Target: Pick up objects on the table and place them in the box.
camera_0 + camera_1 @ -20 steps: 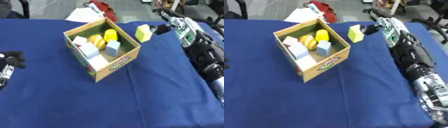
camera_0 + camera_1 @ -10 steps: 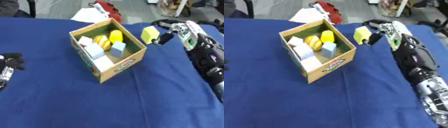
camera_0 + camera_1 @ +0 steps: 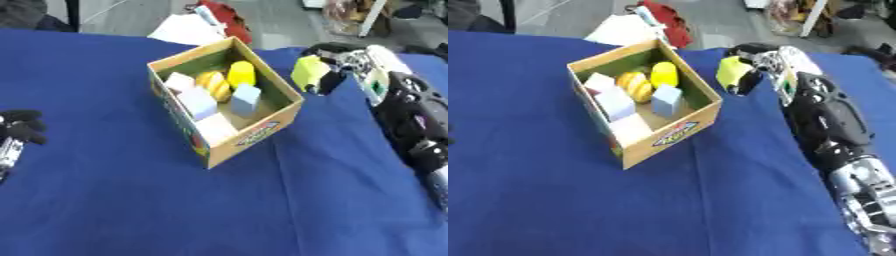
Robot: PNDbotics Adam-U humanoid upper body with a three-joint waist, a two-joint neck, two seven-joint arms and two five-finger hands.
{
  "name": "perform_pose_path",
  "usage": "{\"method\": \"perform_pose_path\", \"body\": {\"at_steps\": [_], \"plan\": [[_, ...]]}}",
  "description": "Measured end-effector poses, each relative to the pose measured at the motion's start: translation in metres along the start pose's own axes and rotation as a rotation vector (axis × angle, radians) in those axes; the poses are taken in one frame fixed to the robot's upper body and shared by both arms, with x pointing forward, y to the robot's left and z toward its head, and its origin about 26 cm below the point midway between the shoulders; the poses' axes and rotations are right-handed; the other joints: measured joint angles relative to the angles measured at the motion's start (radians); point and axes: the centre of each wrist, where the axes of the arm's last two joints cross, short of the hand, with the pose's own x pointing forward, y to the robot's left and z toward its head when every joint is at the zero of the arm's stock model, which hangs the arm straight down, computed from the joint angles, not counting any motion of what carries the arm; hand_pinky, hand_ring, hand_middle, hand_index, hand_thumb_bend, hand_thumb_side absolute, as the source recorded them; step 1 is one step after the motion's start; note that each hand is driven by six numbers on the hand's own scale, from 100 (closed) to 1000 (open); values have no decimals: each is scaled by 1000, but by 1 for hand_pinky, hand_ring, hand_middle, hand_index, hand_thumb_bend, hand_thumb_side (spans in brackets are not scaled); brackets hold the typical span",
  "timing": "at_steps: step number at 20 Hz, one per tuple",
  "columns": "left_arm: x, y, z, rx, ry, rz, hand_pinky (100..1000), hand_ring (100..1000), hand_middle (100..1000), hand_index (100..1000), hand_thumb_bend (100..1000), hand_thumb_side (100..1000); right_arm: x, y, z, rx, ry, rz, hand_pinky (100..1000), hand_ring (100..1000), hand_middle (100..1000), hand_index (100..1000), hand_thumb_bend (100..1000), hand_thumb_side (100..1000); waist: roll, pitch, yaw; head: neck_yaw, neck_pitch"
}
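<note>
An open cardboard box (image 3: pixel 273 122) stands mid-table on the blue cloth, holding a yellow cylinder (image 3: pixel 241 73), an orange striped piece (image 3: pixel 213 83), a light blue block (image 3: pixel 246 98) and pale blocks (image 3: pixel 198 103). Just right of the box's far corner, my right hand (image 3: pixel 337 64) is shut on a yellow-green block (image 3: pixel 305 73), resting on the cloth. My left hand (image 3: pixel 19 131) rests at the left edge, its dark fingers curled and holding nothing.
Beyond the table's far edge lie white papers (image 3: pixel 185 31) and a red item (image 3: pixel 226 16). My right forearm (image 3: pixel 824 117) runs down the right side of the table. Blue cloth (image 3: pixel 122 200) covers the near half.
The yellow-green block has stayed by the box's right corner. The whole picture has shifted, so the camera moved. The left hand stays at the left edge.
</note>
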Motion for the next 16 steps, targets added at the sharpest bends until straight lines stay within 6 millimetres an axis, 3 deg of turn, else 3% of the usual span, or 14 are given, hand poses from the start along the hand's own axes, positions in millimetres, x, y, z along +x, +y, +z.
{"method": "perform_pose_path", "body": {"at_steps": [11, 16], "plan": [[2, 1, -2, -2, -9, -3, 738, 592, 607, 785, 100, 719, -6, 3, 0, -68, 36, -22, 929, 998, 992, 1000, 184, 159, 0, 17, 4, 0, -6], [2, 1, -2, -3, -10, -4, 738, 592, 607, 785, 100, 720, -10, 5, 0, -98, 61, -36, 810, 901, 929, 1000, 116, 100, 0, 18, 4, 0, -11]]}}
